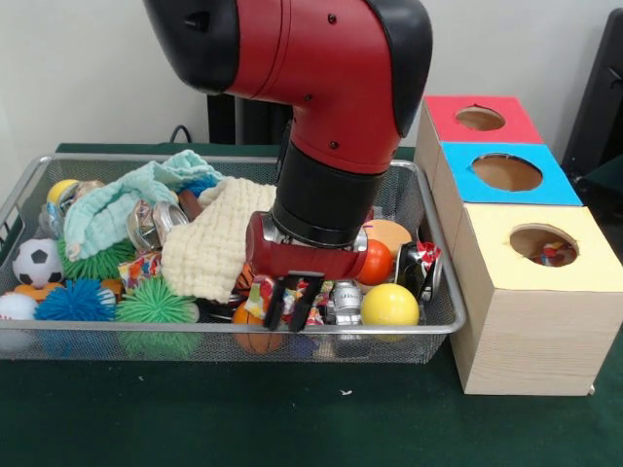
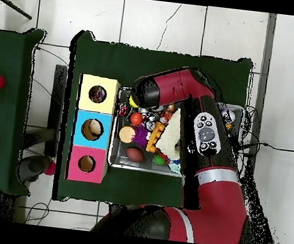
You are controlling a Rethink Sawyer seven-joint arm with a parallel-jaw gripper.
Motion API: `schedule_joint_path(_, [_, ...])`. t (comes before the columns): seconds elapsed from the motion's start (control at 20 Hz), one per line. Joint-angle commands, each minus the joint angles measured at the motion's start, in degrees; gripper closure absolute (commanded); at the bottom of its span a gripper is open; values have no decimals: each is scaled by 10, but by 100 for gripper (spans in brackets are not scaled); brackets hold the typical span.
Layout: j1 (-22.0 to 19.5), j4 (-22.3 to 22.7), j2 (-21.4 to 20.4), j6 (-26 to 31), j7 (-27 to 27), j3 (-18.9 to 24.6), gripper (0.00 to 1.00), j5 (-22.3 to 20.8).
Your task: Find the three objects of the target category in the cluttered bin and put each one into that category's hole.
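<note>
So the gripper (image 1: pixel 295 300) is down low at the near edge of the wire bin (image 1: pixel 443 321), with its two black fingers (image 1: pixel 276 303) set a narrow gap apart and a colourful wrapper held between them. It hangs right over an orange ball (image 1: pixel 255 341) that's mostly tucked under it.

Which category is the target isn't obvious. The yellow box (image 1: pixel 531 292) on the right already has something colourful down its hole, while the blue box (image 1: pixel 506 175) and red box (image 1: pixel 477 119) look empty from here.

If it's balls, there are plenty: the yellow ball (image 1: pixel 389 305) just right of the gripper, a small orange-red ball (image 1: pixel 376 263) behind that, and a soccer ball (image 1: pixel 37 263) at the far left. I'd guess these are light and smooth, so they roll away easily; pinch across the middle, straight down. The spiky green ball (image 1: pixel 154 302) and blue one (image 1: pixel 74 302) look squishy and should be forgiving. The small silver can (image 1: pixel 347 302) beside the gripper is stiff but slippery.

Lots is hidden though. The cream cloth (image 1: pixel 209 248) and the mint cloth (image 1: pixel 122 204) blanket the middle, and the arm blocks most of the bin in the overhead view.
</note>
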Motion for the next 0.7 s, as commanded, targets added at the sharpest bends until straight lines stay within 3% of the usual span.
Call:
schedule_joint_path(0.05, [-14, -5, 5, 87, -199, 34, 0, 26])
schedule_joint_path(0.45, [-19, 16, -13, 102, -219, 35, 0, 36])
schedule_joint_path(0.7, [-18, 45, -2, 89, -167, 12, 0, 39])
